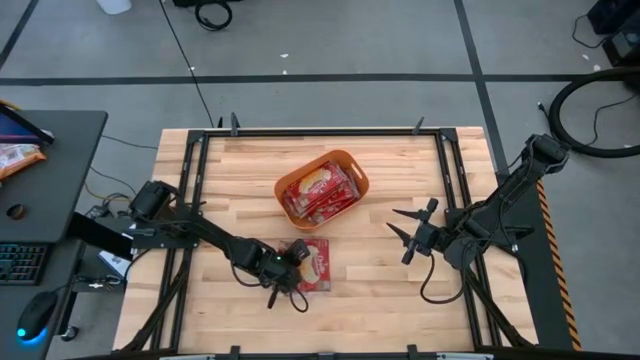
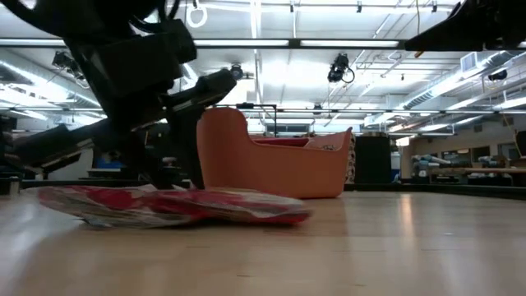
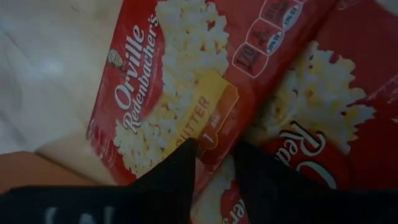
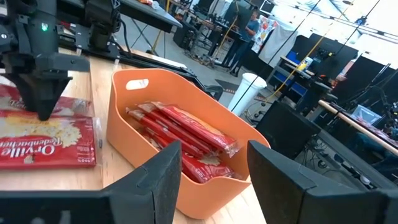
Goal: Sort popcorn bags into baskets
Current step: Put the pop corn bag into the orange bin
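High view showed one orange basket [image 1: 322, 187] holding several packets, too overlapped to count, and two popcorn bags [image 1: 313, 263] on the counter [image 1: 380, 300]. Left gripper [image 1: 284, 272] pressed there, jaws nearly closed; right gripper [image 1: 409, 231] hovered nearby, jaws spread.

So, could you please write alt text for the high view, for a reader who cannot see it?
Seen from above, the left gripper is down over popcorn bags lying on the wooden table, just below an orange basket already holding several bags. The right gripper waits open to the right, holding nothing.
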Controlling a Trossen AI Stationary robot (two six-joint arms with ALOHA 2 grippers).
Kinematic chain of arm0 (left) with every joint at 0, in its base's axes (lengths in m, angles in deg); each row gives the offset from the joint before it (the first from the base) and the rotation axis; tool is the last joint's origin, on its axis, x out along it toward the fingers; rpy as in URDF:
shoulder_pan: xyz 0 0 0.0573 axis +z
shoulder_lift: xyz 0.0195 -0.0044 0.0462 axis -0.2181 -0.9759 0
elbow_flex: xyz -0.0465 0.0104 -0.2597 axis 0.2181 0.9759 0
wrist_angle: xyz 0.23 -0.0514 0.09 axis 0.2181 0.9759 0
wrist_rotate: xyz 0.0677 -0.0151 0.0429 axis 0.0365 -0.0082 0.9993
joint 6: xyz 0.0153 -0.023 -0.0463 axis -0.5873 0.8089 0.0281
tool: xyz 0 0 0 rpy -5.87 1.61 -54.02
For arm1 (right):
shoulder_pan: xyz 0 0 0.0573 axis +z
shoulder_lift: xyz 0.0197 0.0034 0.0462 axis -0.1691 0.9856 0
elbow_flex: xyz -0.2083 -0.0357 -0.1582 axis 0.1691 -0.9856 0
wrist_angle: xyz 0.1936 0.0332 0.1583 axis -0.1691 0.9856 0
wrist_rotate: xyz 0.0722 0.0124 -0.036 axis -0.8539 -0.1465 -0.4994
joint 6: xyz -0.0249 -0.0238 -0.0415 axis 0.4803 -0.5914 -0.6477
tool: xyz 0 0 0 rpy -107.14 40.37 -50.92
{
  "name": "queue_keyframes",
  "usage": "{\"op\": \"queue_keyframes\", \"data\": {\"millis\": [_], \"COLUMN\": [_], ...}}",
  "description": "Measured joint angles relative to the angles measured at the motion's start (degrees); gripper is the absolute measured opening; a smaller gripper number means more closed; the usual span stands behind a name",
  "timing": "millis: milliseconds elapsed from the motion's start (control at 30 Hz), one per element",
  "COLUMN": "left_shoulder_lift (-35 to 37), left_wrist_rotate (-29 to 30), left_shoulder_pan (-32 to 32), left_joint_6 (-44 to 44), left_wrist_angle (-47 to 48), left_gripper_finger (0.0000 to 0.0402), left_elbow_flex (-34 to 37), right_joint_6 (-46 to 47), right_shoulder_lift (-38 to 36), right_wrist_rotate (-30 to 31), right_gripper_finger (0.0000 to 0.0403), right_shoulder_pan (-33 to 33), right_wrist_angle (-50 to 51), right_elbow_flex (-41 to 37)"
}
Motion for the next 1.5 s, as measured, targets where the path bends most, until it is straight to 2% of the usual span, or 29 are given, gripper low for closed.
{"op": "queue_keyframes", "data": {"millis": [233,467,700,900,1100,1267,1500], "left_shoulder_lift": [-0.58,-0.51,-0.29,-0.20,-0.20,-0.18,-0.05], "left_wrist_rotate": [-1.53,-2.62,0.11,4.76,6.53,6.84,9.46], "left_shoulder_pan": [0.00,0.04,2.96,6.85,10.89,14.30,19.11], "left_joint_6": [4.42,7.14,19.14,31.01,36.82,41.92,47.65], "left_wrist_angle": [-2.88,-0.66,4.30,8.66,11.91,17.81,29.74], "left_gripper_finger": [0.0012,0.0004,0.0003,0.0002,0.0003,0.0004,0.0005], "left_elbow_flex": [-0.29,-6.92,-18.07,-26.68,-33.63,-39.06,-42.75], "right_joint_6": [0.17,0.20,0.20,0.15,0.11,0.01,0.00], "right_shoulder_lift": [0.00,0.00,0.00,-0.01,0.00,-0.01,0.00], "right_wrist_rotate": [0.00,-0.13,-0.32,-0.33,-0.33,-0.33,-0.33], "right_gripper_finger": [0.0187,0.0187,0.0187,0.0187,0.0187,0.0187,0.0187], "right_shoulder_pan": [0.00,0.00,0.00,0.00,0.00,0.00,0.02], "right_wrist_angle": [0.28,0.39,0.33,0.33,0.68,0.79,1.09], "right_elbow_flex": [0.02,0.02,0.01,0.01,0.01,0.01,0.02]}}
